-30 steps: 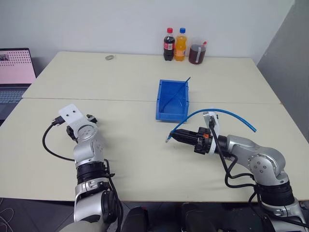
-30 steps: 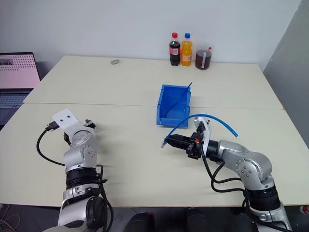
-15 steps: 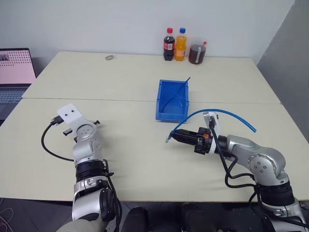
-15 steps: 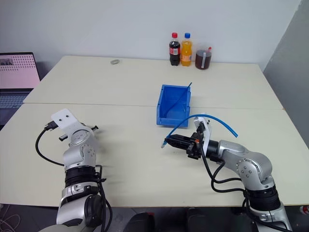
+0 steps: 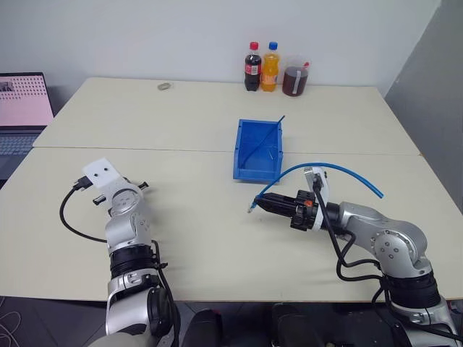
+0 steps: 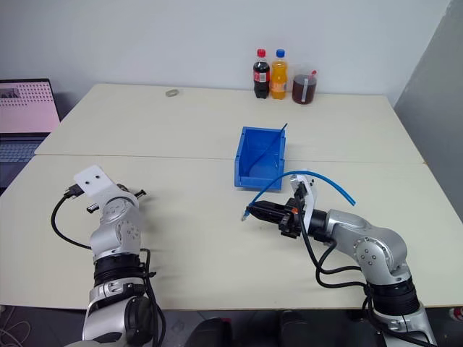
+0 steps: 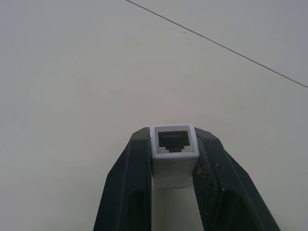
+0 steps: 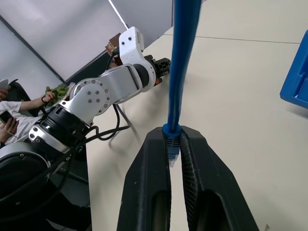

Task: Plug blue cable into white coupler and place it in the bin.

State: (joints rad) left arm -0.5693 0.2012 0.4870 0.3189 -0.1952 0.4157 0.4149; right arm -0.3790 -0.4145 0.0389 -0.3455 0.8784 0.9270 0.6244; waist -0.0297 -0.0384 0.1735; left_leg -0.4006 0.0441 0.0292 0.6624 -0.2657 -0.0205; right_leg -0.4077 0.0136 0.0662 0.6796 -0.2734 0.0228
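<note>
Left eye view: the bright blue plastic bin (image 5: pixel 257 150) stands mid-table, and the right gripper (image 5: pixel 263 203) before it pinches the thin light-blue cable (image 5: pixel 340 170), which arcs rightward.

Left wrist view: the left gripper (image 7: pixel 173 151) clamps the small white boxy coupler (image 7: pixel 174 154), dark socket facing out.

Right wrist view: the fingers (image 8: pixel 151 183) squeeze the cable near its plug.

The white coupler (image 7: pixel 173 149) shows its socket face, but its rear end is covered by the left gripper's fingers (image 7: pixel 137 178). The blue cable (image 8: pixel 182 57) runs off the wrist picture's edge at twelve o'clock. At nine o'clock a laptop (image 5: pixel 22 108) is cut by the frame.
</note>
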